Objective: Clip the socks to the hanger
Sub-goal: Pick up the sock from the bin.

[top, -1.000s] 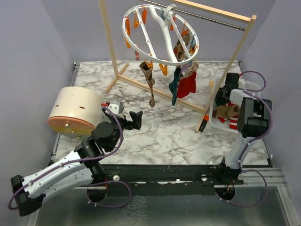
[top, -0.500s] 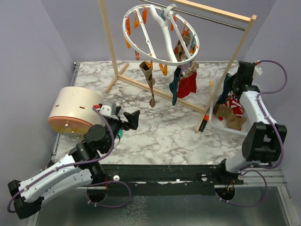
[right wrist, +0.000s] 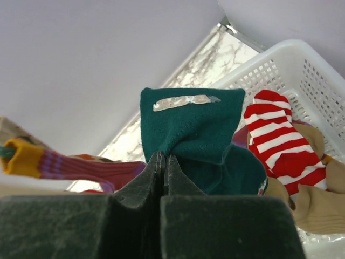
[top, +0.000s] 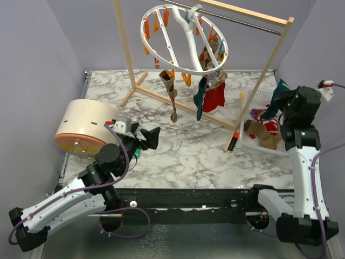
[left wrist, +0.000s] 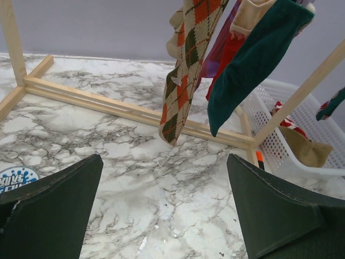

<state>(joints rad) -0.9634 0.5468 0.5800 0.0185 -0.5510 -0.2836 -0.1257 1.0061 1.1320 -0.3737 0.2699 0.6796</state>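
1 teal sock (right wrist: 188, 127) pinched in right pincer (right wrist: 164, 157), clearest at wrist, left pincer (left wrist: 164, 162) released

Lavender walls (top: 32, 48) — marble tabletop (top: 194, 156).

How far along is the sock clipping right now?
Done: an argyle sock, a dark teal sock and a red sock hang from the hanger. In hand: the right tool is shut on a second teal sock over the basket. Left: clipping it, plus the striped sock and tan socks in the basket. The left tool is open.
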